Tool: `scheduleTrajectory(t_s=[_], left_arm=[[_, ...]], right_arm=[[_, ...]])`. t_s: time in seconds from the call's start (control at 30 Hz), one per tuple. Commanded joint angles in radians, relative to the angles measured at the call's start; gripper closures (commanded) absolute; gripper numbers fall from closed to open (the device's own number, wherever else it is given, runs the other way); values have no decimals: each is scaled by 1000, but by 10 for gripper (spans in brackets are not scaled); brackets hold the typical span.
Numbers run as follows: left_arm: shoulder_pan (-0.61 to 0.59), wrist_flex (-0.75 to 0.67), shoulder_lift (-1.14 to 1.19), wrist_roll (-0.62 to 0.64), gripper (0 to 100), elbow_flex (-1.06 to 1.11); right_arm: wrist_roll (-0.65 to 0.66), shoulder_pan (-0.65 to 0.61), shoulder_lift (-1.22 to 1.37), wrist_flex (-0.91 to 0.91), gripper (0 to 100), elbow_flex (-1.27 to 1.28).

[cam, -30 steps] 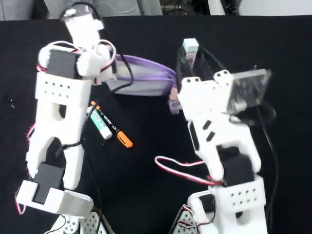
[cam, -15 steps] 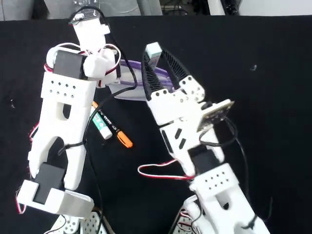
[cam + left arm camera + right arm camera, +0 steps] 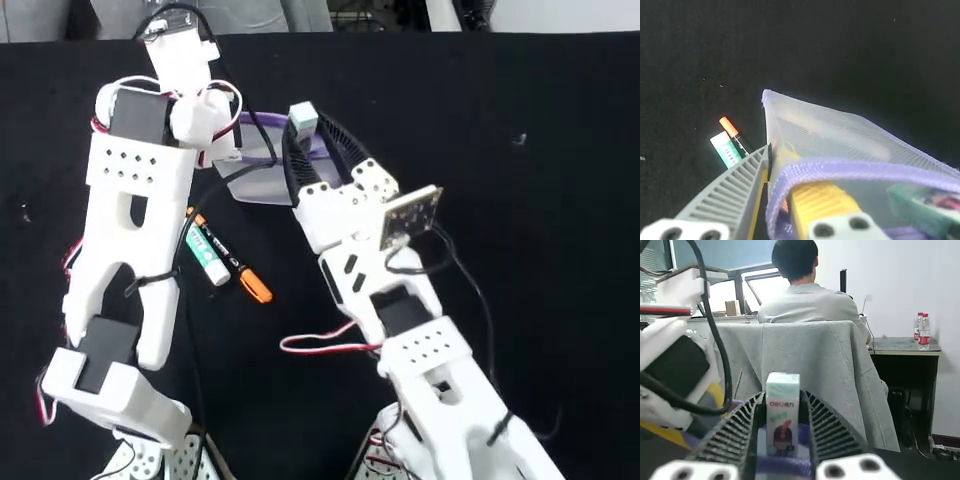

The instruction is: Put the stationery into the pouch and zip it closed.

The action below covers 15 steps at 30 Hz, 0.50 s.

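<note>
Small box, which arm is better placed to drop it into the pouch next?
Right. The right gripper already grips the small box close over the pouch, while the left gripper is busy pinching the pouch's rim.

The small box (image 3: pixel 783 412) pinched between my right fingers (image 3: pixel 827 427) carries the only print that stands clear. A short line of red lettering runs across the pale face near its top. Below it is a little cartoon figure in red and black.

On the desk (image 3: pixel 520 250), the green-and-white stick (image 3: pixel 207 253) beside the orange-capped pen (image 3: pixel 240 270) bears dark marks along its label, too small for me to make out.

My left fingers (image 3: pixel 735 190) hold the pouch (image 3: pixel 840 145) by its rim. Seen from that hand, the small box above it shows a colourful label, blurred beyond reading.

Two bottles (image 3: pixel 923 331) in the room behind wear red labels whose print I cannot read.
</note>
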Motion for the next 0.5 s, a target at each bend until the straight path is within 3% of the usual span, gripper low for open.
scheduleTrajectory(t_s=[0.0,0.13,0.33,0.47], left_arm=[[-15,11,6,14,971,-22],[-22,6,9,14,971,-16],[-22,5,9,14,971,-15],[-22,5,9,12,971,-15]], right_arm=[[11,0,128,-5,973,-39],[5,12,209,-5,952,-74],[2,15,205,5,723,-73],[9,17,153,5,714,-47]])
